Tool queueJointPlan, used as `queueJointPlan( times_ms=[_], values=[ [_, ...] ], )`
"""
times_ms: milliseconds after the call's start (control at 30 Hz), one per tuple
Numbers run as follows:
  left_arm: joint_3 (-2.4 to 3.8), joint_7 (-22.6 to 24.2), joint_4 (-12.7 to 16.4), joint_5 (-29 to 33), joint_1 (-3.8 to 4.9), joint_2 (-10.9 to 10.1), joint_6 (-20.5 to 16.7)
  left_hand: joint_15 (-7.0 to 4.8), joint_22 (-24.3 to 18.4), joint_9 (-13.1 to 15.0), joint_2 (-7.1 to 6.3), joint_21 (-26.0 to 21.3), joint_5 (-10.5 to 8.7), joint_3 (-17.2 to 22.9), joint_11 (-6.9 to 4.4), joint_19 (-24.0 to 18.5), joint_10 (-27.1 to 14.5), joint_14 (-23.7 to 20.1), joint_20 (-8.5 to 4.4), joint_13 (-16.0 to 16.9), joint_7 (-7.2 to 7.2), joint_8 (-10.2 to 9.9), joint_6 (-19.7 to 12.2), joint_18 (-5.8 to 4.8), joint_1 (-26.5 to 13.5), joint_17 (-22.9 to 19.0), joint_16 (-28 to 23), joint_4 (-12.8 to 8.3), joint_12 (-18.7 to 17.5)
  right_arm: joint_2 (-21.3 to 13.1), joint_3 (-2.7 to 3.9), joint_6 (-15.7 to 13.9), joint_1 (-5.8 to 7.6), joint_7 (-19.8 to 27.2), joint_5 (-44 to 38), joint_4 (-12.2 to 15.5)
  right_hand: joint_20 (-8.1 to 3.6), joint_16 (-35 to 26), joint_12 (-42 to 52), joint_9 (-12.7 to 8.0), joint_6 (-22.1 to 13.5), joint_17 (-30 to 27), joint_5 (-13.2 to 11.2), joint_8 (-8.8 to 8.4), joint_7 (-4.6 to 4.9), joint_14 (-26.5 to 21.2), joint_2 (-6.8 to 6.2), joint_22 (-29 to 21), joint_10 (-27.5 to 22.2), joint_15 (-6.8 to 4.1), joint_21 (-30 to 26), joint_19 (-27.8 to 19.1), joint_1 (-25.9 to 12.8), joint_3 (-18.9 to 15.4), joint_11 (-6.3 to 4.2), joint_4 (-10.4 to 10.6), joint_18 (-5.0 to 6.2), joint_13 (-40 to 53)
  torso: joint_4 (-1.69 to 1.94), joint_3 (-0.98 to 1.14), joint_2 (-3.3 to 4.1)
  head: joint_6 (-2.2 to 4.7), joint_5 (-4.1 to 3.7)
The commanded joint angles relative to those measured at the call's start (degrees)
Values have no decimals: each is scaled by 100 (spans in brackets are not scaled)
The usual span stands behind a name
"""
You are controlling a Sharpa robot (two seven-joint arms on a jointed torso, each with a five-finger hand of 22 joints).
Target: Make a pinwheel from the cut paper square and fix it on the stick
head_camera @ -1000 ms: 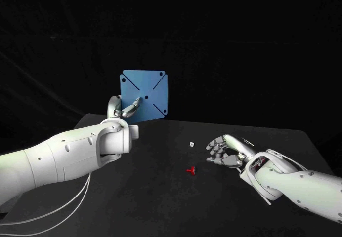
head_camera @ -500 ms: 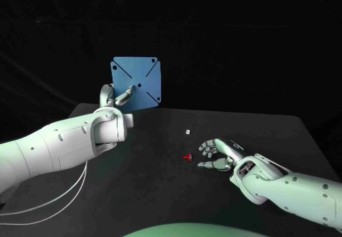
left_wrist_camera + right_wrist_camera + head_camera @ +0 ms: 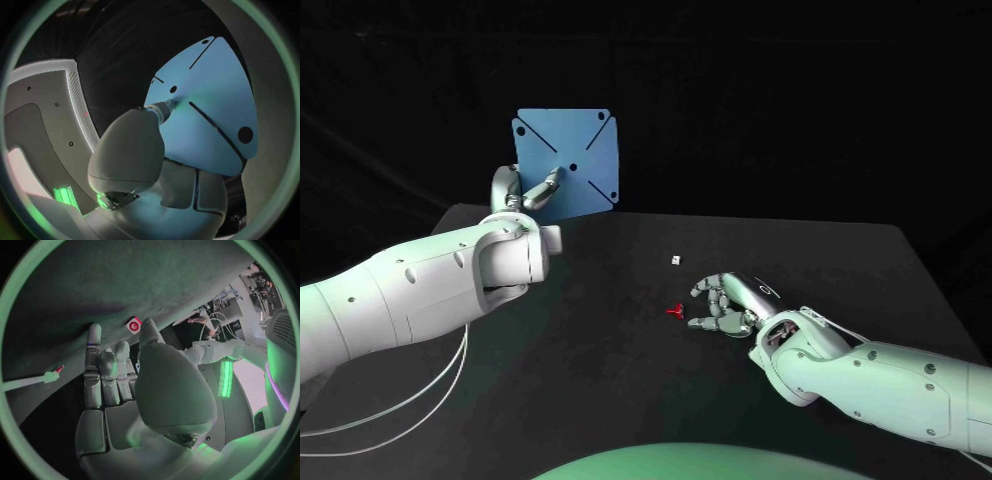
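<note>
Paper square [image 3: 565,160], blue, cut in from each corner and with small holes punched, is held upright in the air past the far edge of the worktop [image 3: 589,340]. The left hand [image 3: 528,193] grips it at the lower edge. In the left wrist view one of the fingers [image 3: 164,107] presses the sheet's face just beside a hole near its centre. Right hand [image 3: 723,305] is low over the worktop, fingers apart and holding nothing. Just beside its fingertips, on the side toward the left arm, lies a small red-tipped piece [image 3: 679,312]. In the right wrist view this reads as a small, squat red-and-white piece with a red ring [image 3: 51,375], by the thumb tip. Probably the stick or pin, cannot say which. A tiny white bit [image 3: 675,260] sits farther out, apart from both hands. Judgement: the right hand is much nearer the red piece, so the pick-up falls to it, with the fingers closing on it. The sheet is well apart from the red piece.
</note>
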Motion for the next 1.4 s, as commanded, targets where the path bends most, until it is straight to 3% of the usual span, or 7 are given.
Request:
queueJointPlan(
  times_ms=[33, 67, 200, 267, 333, 467, 1400],
  values=[
    [5, -8, 17, 4, 5, -5, 77, 5, -9, 9, 8, -34, -24, 35, -9, -22, 2, -24, 27, -4, -2, 19, -45, 61, -51, 2, -42, 2, -30, 3, -4, -34, -13, -14, 386, 55, -112, 913, 1492, -7, 9, 1131, 143, 31, -54, 1040, 80, 578, 997, -64, 729, 56, 61, 14, -73, -48, -36, 1645, 2, 0, 0, -13, 3],
    [5, -15, 17, 3, 5, -8, 81, 5, -9, 9, 8, -34, -24, 35, -9, -22, 2, -24, 27, -4, -2, 19, -45, 61, -51, 2, -42, 2, -30, 3, -4, -28, -13, -3, 461, 68, -148, 1225, 2020, -1, 25, 1728, 195, 39, -82, 1525, 129, 842, 1552, -103, 1076, 126, 100, 48, -95, -74, -27, 2361, 0, -1, -3, -14, 9],
    [5, -44, 14, -2, 5, -18, 102, 13, -10, 16, 3, -36, -24, 55, -3, -35, -1, -40, 32, -4, 1, 22, -52, 59, -63, 0, -54, -18, -30, 9, -3, 61, -14, 22, 729, 101, -178, 1556, 2679, 9, -3, 2615, 246, 23, -83, 2143, 162, 2224, 2305, -135, 2515, 101, 60, 67, -123, -95, -94, 3393, 1, -3, -7, -21, 25],
    [4, -57, 13, -6, 5, -24, 112, 18, -10, 20, 2, -37, -24, 65, 0, -41, -1, -51, 35, -4, 3, 24, -56, 58, -71, -2, -62, -26, -29, 19, -3, 144, -14, 2, 797, 90, -171, 1564, 2797, 15, -3, 2645, 254, 24, -94, 2160, 161, 2757, 2472, -146, 3016, 201, 49, 73, -118, -96, -152, 3610, 2, -3, -6, -28, 26],
    [4, -69, 10, -11, 6, -27, 122, 22, -10, 23, 1, -37, -24, 74, 3, -46, -2, -60, 37, -4, 5, 27, -58, 57, -79, -3, -69, -34, -29, 42, -3, 267, -14, -46, 846, 52, -188, 1564, 2950, 34, 43, 2645, 287, 48, -117, 2160, 170, 3819, 2702, -174, 3971, 620, 27, 84, -147, -80, -307, 3909, 1, -5, -5, -37, 26],
    [4, -85, 10, -18, 6, -33, 139, 22, -10, 23, 1, -37, -24, 74, 3, -46, -2, -60, 37, -4, 5, 27, -58, 57, -79, -3, -69, -34, -29, 89, -2, 332, -13, -123, 882, -5, -220, 1564, 3084, 69, 143, 2645, 438, 78, -158, 2160, 168, 4341, 2901, -214, 4441, 800, 20, 114, -184, -52, -384, 4182, 2, -6, -3, -44, 23],
    [3, -173, 32, -43, 7, -56, 237, 36, -10, 36, -6, -37, -24, 111, 9, -67, -10, -96, 47, -4, 12, 34, -72, 55, -108, -8, -96, -71, -31, 554, 1, 183, -21, -9, 958, -409, -211, 1564, 3084, 78, 181, 2645, 313, 32, -152, 2160, 270, 4599, 2901, -207, 4659, 779, 222, 462, -176, -101, -403, 4182, 1, -1, -4, -98, 36]
  ],
)
